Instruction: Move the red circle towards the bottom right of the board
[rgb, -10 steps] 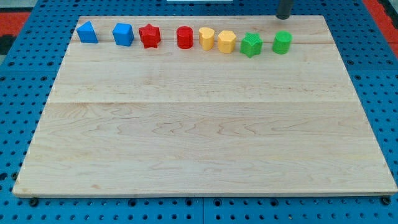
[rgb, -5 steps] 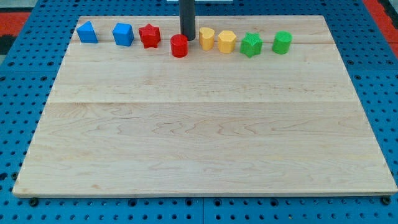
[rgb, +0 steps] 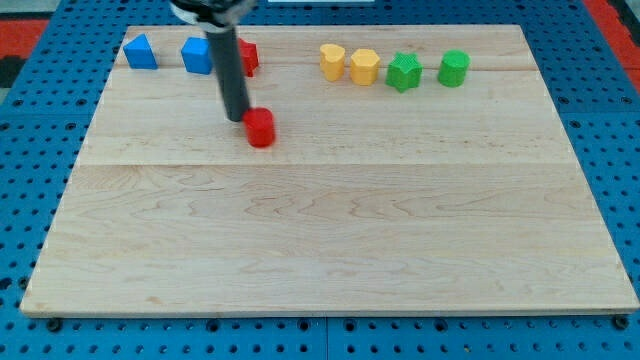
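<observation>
Camera view: my tip (rgb: 238, 119) beside red circle (rgb: 260, 128).

Your rod comes down from the board's top edge, left of centre, leaning slightly toward the view's right as it descends; my tip (rgb: 238, 117) rests on the surface in the upper-left quarter

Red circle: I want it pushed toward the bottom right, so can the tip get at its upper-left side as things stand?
Probably yes. My tip already sits against the upper-left side of the red circle, and the board toward the view's bottom right holds no blocks.
</observation>
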